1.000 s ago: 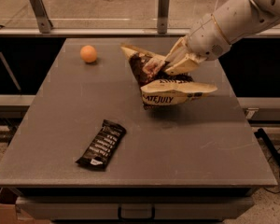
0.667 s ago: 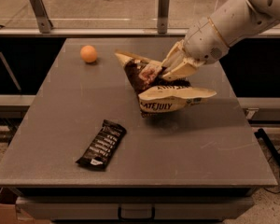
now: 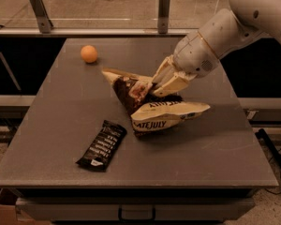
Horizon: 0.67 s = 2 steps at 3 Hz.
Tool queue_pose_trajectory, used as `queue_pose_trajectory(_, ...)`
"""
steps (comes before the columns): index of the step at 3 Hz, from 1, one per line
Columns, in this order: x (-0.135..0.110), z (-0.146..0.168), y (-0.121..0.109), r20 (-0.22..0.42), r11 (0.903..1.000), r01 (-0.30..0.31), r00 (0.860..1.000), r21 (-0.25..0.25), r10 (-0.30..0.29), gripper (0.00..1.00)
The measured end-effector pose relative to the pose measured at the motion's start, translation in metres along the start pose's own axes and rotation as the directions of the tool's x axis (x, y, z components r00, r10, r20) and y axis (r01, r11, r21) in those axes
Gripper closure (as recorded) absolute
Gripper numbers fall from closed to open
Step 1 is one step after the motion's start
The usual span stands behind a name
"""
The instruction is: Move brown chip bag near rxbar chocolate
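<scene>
Release step, I judge: the gripper (image 3: 155, 84) is opening on the brown chip bag (image 3: 165, 116) at its crumpled middle, near the centre of the counter (image 3: 215, 149); the rxbar chocolate (image 3: 102, 145) lies toward the front-left corner, close by the bag; next, finish the release; the arm (image 3: 215, 36) reaches in from the right edge, wrist angled down-left

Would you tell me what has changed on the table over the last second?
The gripper, now opening on the bag, has carried it left and toward the camera, closer to the bar. The grasp is loosening. The bar and the orange ball have not moved.
</scene>
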State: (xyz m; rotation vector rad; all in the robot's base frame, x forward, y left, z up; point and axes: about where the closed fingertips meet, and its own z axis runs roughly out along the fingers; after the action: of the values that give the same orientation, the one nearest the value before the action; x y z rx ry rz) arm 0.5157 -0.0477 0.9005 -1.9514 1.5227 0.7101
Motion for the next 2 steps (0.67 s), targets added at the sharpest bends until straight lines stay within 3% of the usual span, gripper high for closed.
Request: queue_pose_trajectory(2,-0.0038,0.0135,0.0105,0.019,0.9991,-0.021,1.0,-0.037,0.022,0.05)
